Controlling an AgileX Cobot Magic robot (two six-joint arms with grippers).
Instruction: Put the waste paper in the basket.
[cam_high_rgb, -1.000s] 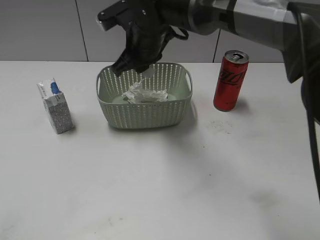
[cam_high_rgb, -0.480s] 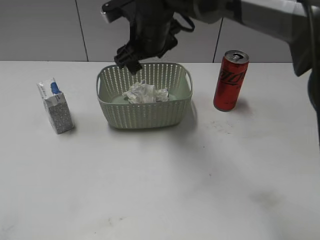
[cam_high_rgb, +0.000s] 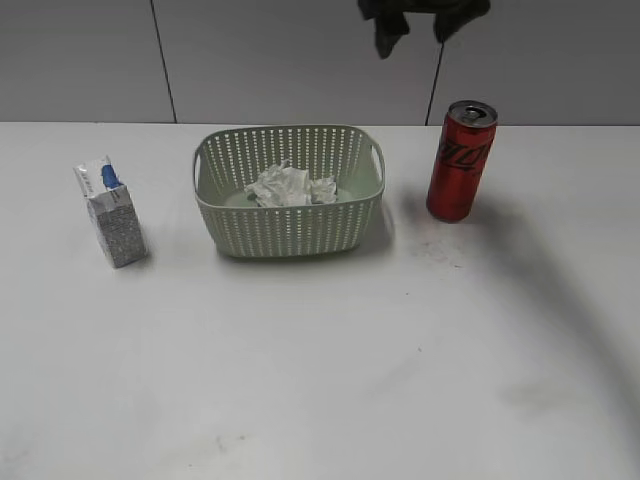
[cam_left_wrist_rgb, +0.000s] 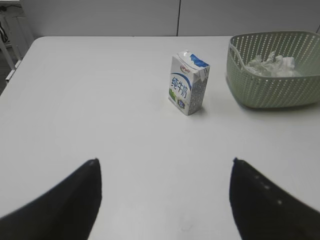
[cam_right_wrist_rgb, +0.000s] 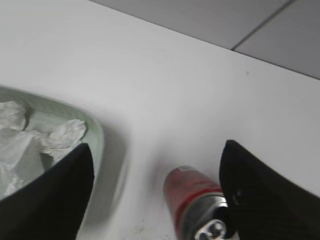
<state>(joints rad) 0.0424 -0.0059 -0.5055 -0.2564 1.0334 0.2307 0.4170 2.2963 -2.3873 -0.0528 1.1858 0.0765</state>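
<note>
At the exterior view's top edge, the right gripper (cam_high_rgb: 412, 32) is mostly cropped, fingers apart and empty. Below, the waste paper (cam_high_rgb: 290, 187) lies inside the basket (cam_high_rgb: 288, 228), between a milk carton (cam_high_rgb: 112, 213) and a red can (cam_high_rgb: 460, 161).

Left wrist view: the left gripper (cam_left_wrist_rgb: 165, 200) hangs spread wide over the bare table (cam_left_wrist_rgb: 100, 100); only its dark fingertips show.

Right wrist view: blurred fingers frame the basket's rim and the can, both partly covered.

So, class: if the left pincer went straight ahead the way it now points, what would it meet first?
Probably the milk carton. In the left wrist view it stands upright, just right of the midline between the open left pincer tips, bare table before it. The basket sits further right, likely off the line. Depth is uncertain.
</note>
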